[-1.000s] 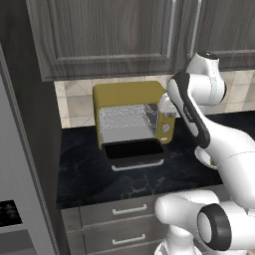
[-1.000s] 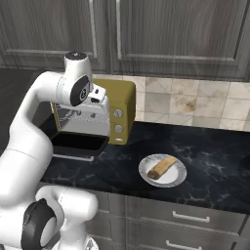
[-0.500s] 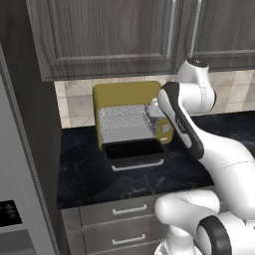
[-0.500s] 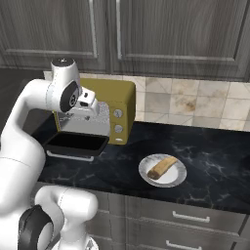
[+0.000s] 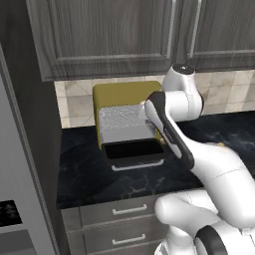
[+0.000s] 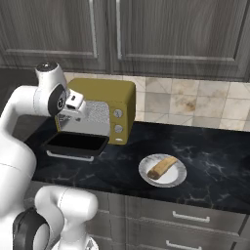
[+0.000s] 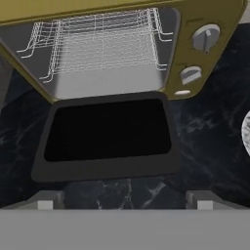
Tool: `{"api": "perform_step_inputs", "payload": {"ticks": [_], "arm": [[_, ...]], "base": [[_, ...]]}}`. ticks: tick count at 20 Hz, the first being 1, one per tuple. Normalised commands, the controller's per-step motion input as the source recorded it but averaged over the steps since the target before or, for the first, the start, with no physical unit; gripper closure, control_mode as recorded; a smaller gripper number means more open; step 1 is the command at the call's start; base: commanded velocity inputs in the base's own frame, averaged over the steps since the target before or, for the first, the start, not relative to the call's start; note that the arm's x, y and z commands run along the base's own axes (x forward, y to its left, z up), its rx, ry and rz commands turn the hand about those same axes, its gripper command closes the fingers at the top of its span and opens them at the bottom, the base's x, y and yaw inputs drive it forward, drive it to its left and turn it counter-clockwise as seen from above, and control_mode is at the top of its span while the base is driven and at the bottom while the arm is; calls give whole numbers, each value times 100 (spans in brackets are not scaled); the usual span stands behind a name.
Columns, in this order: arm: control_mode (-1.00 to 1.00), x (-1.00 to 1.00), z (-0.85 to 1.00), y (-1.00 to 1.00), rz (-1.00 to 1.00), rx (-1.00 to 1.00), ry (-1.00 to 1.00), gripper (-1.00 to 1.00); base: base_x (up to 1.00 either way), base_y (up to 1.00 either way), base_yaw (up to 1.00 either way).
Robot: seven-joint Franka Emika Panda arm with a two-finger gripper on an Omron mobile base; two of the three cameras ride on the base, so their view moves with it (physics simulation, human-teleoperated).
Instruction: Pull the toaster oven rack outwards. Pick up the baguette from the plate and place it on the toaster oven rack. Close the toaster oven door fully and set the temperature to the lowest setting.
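You had the toaster oven point(image 6: 105, 110) standing on the dark marble counter point(image 6: 210, 161) against the tiled wall, its toaster oven door point(image 7: 105, 134) dropped fully down and lying flat in front of the cavity, dark glass facing up. In the hand view the toaster oven rack point(image 7: 100, 41) sat as a silvery wire grid within the lit cavity, and I could not tell how far forward it stood. Two round silver knobs point(image 7: 205, 38) showed on the mustard panel to the right of the opening, one above the other. Your gripper point(image 7: 124, 199) hung in front of the open oven, above the counter just short of the door's front edge, with its fingertips point(image 7: 45, 201) spread wide apart and nothing between them (it touched neither door nor rack). From the right base view the hand point(image 6: 75, 103) sat level with the upper part of the cavity, close to the oven's front. The baguette point(image 6: 162, 167) lay on the plate point(image 6: 176, 181), which rested on the counter well to the right of the oven, apart from the arm point(image 5: 172, 134).
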Motion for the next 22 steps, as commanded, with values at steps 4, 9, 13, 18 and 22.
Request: {"api": "perform_step_inputs", "payload": {"ticks": [4,9,13,18,22], "arm": [[-100,0,-48,2,-4,-5,-11,-100],[-100,0,-49,0,0,-4,-8,-100],[-100,0,-28,1,0,-3,-11,-100],[-100,2,-19,0,-1,0,-9,-100],[-100,7,-1,0,0,0,-11,-100]], "base": [[0,0,0],[0,0,0],[0,0,0],[0,0,0],[0,0,0]]}}
